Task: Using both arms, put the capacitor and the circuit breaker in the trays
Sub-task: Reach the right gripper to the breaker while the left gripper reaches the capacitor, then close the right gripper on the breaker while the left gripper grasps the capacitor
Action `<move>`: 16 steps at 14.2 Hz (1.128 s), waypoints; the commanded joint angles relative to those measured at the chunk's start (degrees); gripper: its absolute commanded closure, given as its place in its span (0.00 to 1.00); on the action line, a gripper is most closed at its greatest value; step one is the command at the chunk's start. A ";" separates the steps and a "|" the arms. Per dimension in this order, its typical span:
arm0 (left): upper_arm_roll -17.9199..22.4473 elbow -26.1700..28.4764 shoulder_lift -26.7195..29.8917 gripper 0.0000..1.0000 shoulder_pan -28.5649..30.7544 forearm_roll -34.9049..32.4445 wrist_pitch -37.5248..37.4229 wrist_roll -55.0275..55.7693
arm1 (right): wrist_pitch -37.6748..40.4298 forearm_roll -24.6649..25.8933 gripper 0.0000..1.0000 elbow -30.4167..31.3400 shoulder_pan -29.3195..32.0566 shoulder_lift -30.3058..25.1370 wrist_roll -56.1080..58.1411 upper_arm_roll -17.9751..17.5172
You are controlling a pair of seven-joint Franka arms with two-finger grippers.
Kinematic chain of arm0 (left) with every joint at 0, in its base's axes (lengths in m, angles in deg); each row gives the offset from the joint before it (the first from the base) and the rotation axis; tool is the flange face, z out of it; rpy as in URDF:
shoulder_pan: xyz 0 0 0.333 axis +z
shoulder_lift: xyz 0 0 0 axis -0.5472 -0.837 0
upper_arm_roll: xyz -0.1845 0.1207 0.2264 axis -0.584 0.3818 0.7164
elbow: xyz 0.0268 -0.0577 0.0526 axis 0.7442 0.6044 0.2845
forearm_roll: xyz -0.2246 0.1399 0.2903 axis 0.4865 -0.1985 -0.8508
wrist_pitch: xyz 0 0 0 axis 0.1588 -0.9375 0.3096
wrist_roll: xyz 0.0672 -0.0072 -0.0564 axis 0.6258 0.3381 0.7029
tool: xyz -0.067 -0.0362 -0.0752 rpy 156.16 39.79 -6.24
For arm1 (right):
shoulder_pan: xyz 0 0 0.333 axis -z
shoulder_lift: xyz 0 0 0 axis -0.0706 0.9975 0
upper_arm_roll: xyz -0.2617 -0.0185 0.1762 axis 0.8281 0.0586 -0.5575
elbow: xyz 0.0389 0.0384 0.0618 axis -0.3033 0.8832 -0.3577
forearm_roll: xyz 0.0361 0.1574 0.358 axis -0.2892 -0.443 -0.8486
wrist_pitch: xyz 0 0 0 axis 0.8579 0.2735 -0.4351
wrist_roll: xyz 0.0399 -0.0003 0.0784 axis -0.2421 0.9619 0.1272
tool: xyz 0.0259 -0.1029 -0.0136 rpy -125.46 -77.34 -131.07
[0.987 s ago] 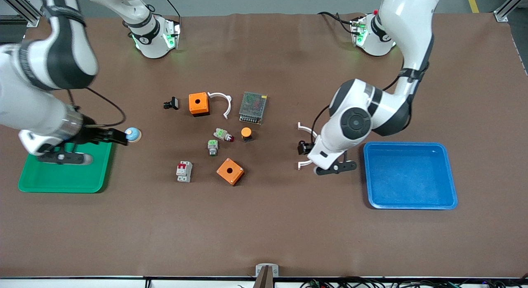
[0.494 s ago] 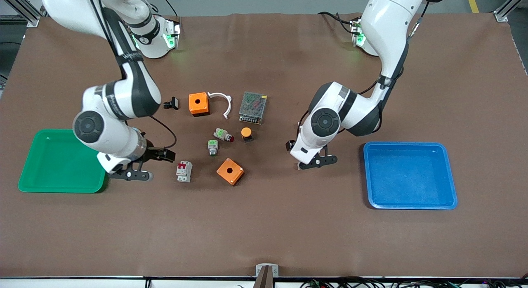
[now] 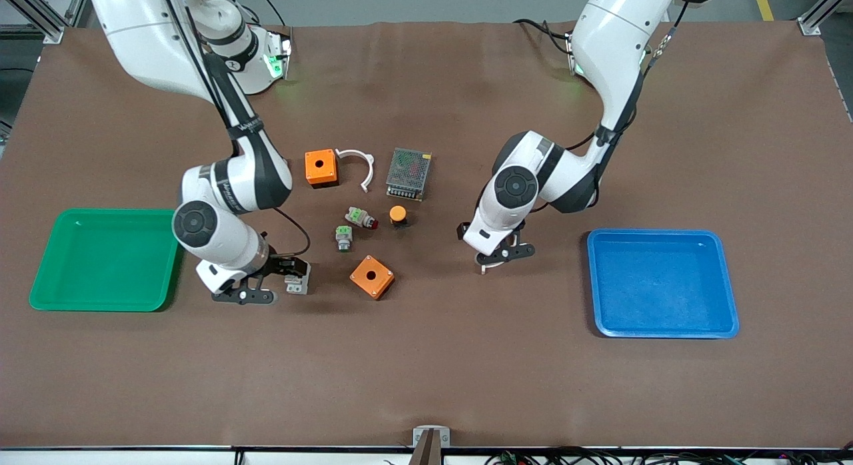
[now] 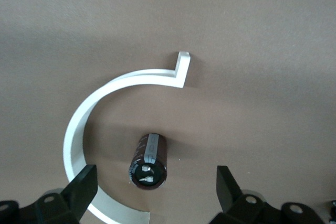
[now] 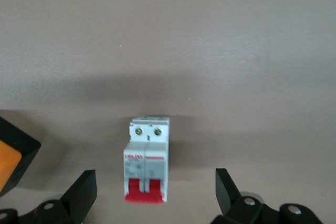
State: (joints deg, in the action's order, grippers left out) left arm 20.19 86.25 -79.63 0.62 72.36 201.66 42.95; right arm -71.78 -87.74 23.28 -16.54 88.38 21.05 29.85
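Two trays on the brown counter (image 3: 426, 372): the green tray (image 3: 100, 298) at the right arm's end, the blue tray (image 3: 666, 318) at the left arm's end, and each shows only its bare floor.

Over to the right claw (image 3: 293, 273), down low at the circuit breaker (image 3: 298, 287), which sits on the counter near the green tray and nearer the front camera than the green-and-grey push buttons (image 3: 344, 238). In the front view the claw covers only the upper left part of that block. The right wrist view settles it: the circuit breaker (image 5: 146, 160) lies flat, red levers toward the camera, and the fingers (image 5: 79, 192) stand wide apart on either side of it, gripping nothing. An orange box corner (image 5: 13, 156) is cut off at that frame's edge (surely the orange box (image 3: 372, 276) just beside the breaker).

The left claw (image 3: 490, 258) is low over the counter between the orange-capped button (image 3: 398, 215) and the blue tray. From the front the arm's wrist hides the capacitor completely; only a sliver of the white curved clip (image 3: 485, 267) peeks out. The left wrist view shows the capacitor (image 4: 149, 161) standing upright inside the arc of the white curved clip (image 4: 105, 98), and the spread fingers (image 4: 231, 190) straddle it without contact.
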 commanded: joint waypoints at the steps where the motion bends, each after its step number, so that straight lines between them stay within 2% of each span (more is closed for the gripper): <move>1: 0.45 2.72 1.10 0.00 -0.84 -1.81 2.02 1.43 | -2.44 -0.46 0.00 -0.74 -1.12 2.27 -0.83 0.60; 5: 0.45 2.73 0.49 0.03 -1.19 -3.13 3.86 1.43 | -5.16 -0.54 0.00 -0.57 -1.47 4.12 -0.83 0.60; 7: 0.45 2.64 0.05 0.13 -1.02 -3.13 5.18 1.43 | -6.66 -0.46 0.03 -0.04 -1.47 4.74 -0.83 0.60; 8: 0.45 2.73 -0.12 0.18 -1.02 -3.13 5.53 1.43 | -7.10 -0.45 0.09 0.13 -1.56 5.00 -0.83 0.60; 9: 0.45 2.64 -0.47 0.25 -1.02 -3.22 5.62 1.43 | -7.28 -0.45 0.21 0.40 -1.65 5.00 -0.83 0.60; 10: 0.45 2.64 -0.56 0.29 -1.02 -3.57 5.71 1.43 | -7.37 -0.45 0.39 0.57 -1.56 5.00 -0.83 0.60; 13: 0.45 2.73 -0.91 0.33 -1.02 -3.92 5.71 1.26 | -6.32 -0.54 0.87 0.92 -0.95 4.74 -1.70 0.60; 14: 0.36 2.73 -1.09 0.37 -0.93 -3.92 5.71 1.26 | -6.14 -0.54 0.97 1.36 -0.95 4.65 -3.45 0.60; 16: 0.36 2.64 -1.09 0.49 -0.84 -3.92 5.71 0.82 | -3.87 -0.54 1.00 0.84 -0.77 4.13 -4.26 0.77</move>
State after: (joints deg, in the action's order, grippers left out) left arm 20.31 88.54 -80.73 0.05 69.87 206.26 42.96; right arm -77.73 -87.74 23.63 -17.40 93.55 18.25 30.30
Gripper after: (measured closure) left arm 0.366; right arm 0.604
